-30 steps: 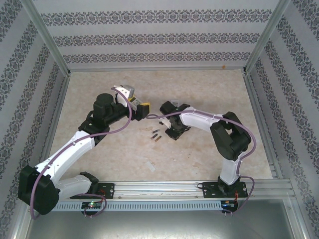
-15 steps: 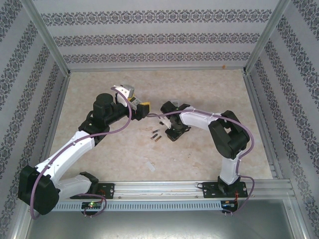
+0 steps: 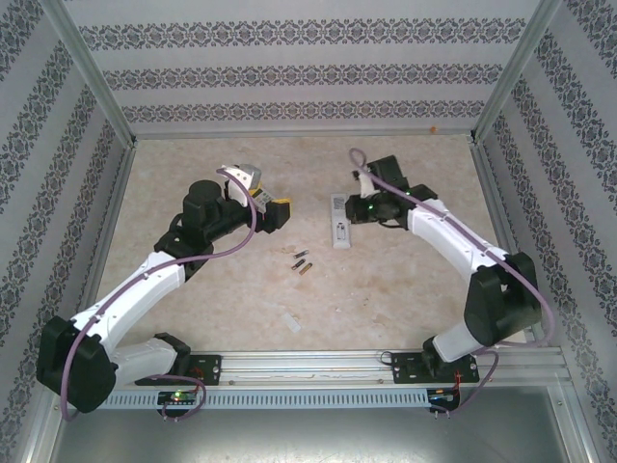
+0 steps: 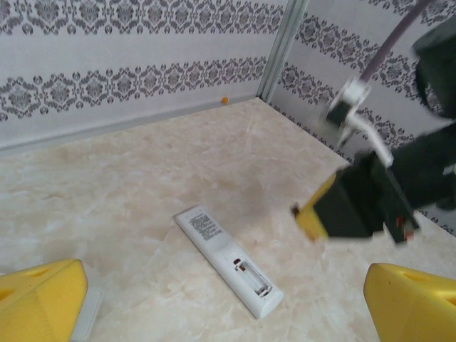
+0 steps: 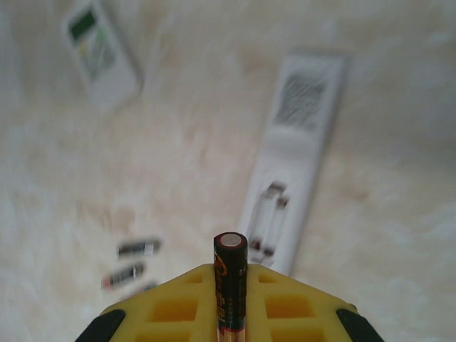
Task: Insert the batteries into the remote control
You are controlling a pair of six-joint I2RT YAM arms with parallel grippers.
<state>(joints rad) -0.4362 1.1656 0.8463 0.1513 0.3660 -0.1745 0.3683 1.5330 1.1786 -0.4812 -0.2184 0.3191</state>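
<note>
Marbled desk (image 3: 386,289) is carrying loose batteries (image 3: 302,262) near the remote (image 3: 339,221); right tool (image 5: 229,313) is clenching 1 battery (image 5: 230,281), left tool (image 4: 228,303) hanging released; labels unreadable.

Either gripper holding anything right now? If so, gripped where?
The right gripper is shut on one battery, pinched along its lower body, with one end sticking out in front. The left gripper is open and holds nothing.
</note>
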